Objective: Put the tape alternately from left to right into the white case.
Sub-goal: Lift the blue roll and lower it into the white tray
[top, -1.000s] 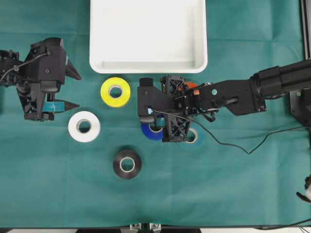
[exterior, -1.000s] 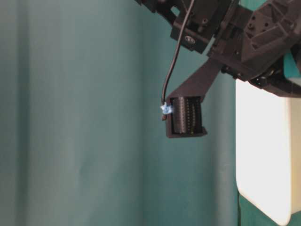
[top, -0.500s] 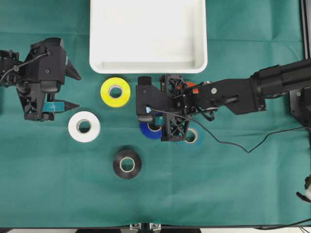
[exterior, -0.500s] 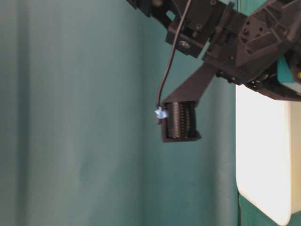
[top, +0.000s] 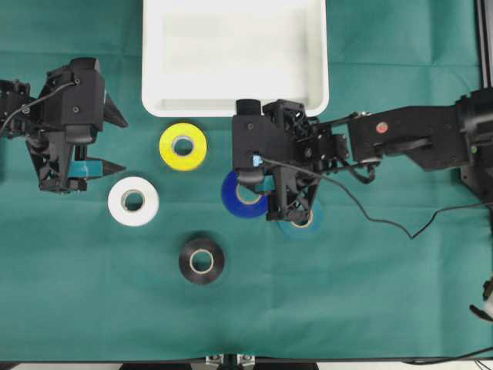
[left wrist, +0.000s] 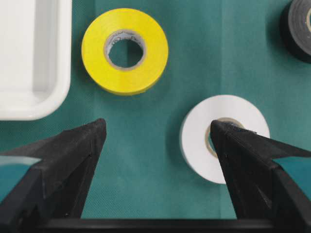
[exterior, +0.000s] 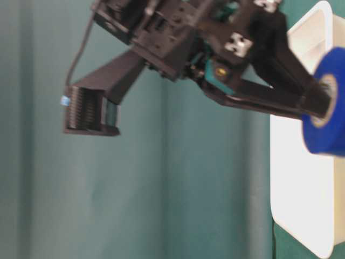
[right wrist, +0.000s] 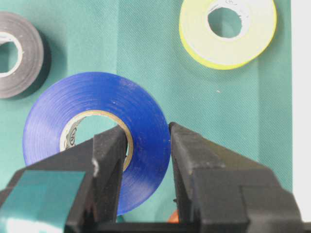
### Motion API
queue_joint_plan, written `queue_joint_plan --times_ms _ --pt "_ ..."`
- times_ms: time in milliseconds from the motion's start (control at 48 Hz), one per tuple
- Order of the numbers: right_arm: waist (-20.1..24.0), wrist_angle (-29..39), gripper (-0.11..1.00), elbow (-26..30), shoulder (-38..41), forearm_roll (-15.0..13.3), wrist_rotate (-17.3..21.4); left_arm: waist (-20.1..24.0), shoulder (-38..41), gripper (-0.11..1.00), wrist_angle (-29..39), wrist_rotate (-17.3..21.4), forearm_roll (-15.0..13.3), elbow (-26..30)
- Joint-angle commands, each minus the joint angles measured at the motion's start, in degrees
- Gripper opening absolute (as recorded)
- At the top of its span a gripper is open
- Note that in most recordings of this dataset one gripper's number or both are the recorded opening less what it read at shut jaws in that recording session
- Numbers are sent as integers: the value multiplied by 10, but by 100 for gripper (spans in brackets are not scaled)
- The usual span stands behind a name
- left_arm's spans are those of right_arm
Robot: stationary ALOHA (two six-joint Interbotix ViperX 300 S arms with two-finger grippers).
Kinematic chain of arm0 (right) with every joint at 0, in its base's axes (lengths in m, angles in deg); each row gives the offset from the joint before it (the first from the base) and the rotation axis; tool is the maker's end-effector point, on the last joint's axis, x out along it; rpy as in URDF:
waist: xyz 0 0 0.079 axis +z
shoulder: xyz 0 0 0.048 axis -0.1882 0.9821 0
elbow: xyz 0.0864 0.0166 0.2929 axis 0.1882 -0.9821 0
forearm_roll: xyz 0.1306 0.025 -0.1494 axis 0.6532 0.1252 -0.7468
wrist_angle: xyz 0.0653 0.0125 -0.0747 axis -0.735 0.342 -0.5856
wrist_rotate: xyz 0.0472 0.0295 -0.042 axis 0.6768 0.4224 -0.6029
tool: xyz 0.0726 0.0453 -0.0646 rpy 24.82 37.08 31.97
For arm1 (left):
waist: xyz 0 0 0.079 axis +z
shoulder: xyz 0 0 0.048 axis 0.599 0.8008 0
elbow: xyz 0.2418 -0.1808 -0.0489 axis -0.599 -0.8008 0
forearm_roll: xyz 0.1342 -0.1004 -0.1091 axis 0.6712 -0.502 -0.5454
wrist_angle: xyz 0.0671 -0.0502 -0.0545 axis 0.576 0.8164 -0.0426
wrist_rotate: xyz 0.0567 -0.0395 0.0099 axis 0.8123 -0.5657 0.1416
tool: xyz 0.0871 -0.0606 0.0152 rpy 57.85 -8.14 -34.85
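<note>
The right gripper (right wrist: 146, 160) is clamped on the wall of the blue tape roll (right wrist: 97, 136), one finger inside the pale core and one outside. Compared with a second ago, the roll is now clear of the green cloth (top: 347, 308) and the arm has lifted it straight up; the table-level view shows the roll hanging beside the case rim. The pick therefore appears complete, and the transfer into the case (which holds no rolls) is likely next.

The left gripper (left wrist: 155, 145) hovers with its jaws wide apart to the left of the yellow roll (top: 182, 146) and the white roll (top: 133, 200). The black roll (top: 202, 260) lies well apart. The teal roll (top: 302, 222) sits partly hidden under the right arm. Nothing visible blocks the path to the case.
</note>
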State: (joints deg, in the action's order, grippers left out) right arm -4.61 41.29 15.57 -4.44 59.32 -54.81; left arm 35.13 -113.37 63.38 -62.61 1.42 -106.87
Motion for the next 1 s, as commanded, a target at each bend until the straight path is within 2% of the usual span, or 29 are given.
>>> queue_joint_plan --times_ms 0,250,479,666,979 --pt "1 1 30 12 -23 -1 2 1 -4 81 -2 -1 -2 4" --pt "-3 4 30 11 -22 -1 2 1 -4 81 -2 -1 -2 4" --pt "-26 15 30 7 -22 -1 2 1 -4 81 -2 -1 -2 4" --pt "-59 33 30 -1 -27 -2 1 1 -4 81 -2 -1 -2 4" --pt "-127 23 30 -43 -48 -16 1 1 -4 81 -2 -1 -2 4"
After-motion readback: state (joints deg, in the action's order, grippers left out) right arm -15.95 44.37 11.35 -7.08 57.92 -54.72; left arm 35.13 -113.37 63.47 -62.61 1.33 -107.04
